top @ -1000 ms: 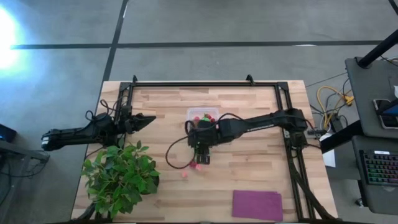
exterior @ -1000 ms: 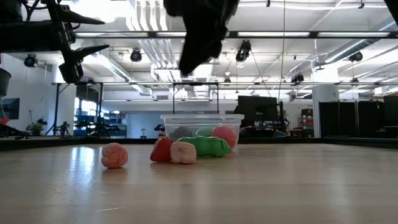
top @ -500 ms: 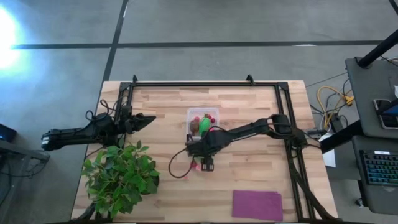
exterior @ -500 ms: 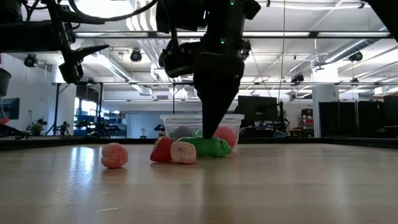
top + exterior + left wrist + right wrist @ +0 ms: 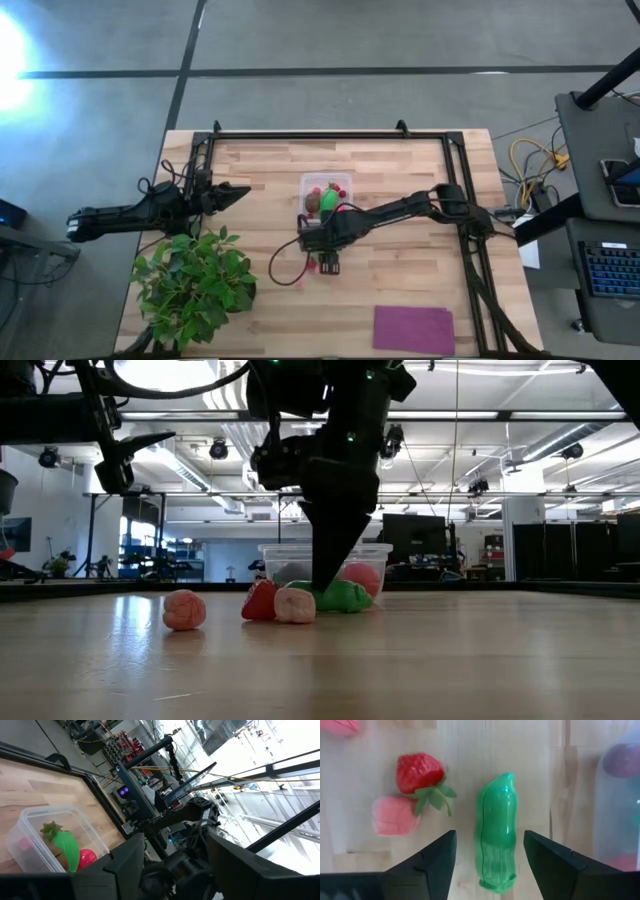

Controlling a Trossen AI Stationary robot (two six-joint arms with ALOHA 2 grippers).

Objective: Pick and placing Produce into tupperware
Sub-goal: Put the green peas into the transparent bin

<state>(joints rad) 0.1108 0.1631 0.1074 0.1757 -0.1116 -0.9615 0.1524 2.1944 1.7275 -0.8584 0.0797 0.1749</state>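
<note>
R gripper (image 5: 488, 857) low over table (image 5: 400, 290), fingers (image 5: 432, 862) spread, straddling green pea pod (image 5: 496, 832) just beside tupperware (image 5: 326, 186); pod long axis runs between fingers. L arm parked far off, fingers apart.

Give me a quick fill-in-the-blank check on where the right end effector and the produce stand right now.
The right end effector is open and straddles the ____ pea pod.
The strawberry lies on the ____, not in the tupperware.
The left end effector waits beside the leafy ____.

Missing words: green; table; plant
</note>
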